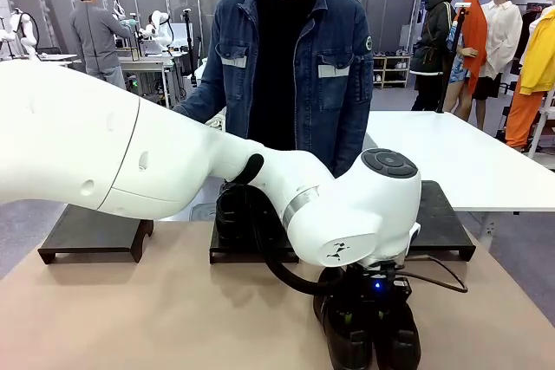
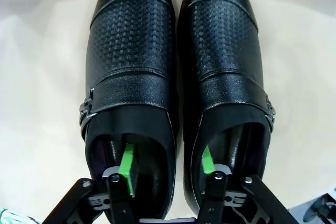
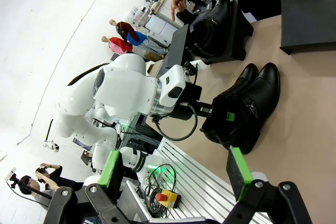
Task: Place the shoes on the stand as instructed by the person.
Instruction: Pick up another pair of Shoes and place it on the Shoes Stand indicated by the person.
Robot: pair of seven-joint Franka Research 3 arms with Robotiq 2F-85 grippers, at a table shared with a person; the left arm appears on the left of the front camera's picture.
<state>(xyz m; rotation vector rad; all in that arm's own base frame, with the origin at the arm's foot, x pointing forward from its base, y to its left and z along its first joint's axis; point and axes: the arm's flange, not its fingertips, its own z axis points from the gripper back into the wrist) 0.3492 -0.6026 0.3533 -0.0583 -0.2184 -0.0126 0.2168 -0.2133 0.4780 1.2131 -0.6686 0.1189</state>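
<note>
You're holding the left gripper [image 2: 167, 157] open but not yet pinching, one finger dipping into each glossy black leather dress shoe [image 2: 131, 61] on the beige worktop [image 2: 42, 77], likely aiming to clamp their adjoining walls and lift both together.

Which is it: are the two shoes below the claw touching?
Not touching: left wrist view shows one shoe and the other shoe slightly apart along their inner sides.

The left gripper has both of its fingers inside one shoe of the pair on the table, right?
No. The left gripper has one finger inside each shoe of the pair on the table; the left wrist view shows it.
</note>
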